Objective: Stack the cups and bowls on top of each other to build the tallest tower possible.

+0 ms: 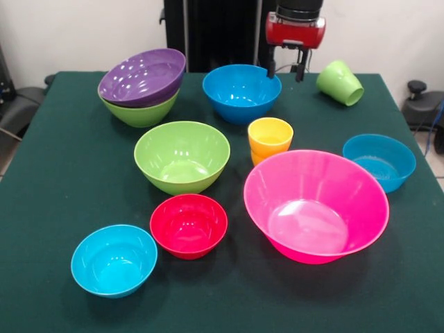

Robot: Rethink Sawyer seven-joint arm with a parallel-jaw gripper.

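Eight bowls scattered, purple bowl tilted in green bowl, open hand above.

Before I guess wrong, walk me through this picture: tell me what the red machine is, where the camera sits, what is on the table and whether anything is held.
The red thing at the top is a robot arm's gripper; its two dark fingers hang apart over the far table edge and hold nothing. The one camera looks at the robot from across the green table. On it stand open bowls: a huge pink bowl, a red bowl, a cyan bowl, a lime bowl and two blue bowls. At the far left, a purple bowl sits tilted in another green bowl, the tower's start. A yellow cup stands upright; a green cup lies on its side.
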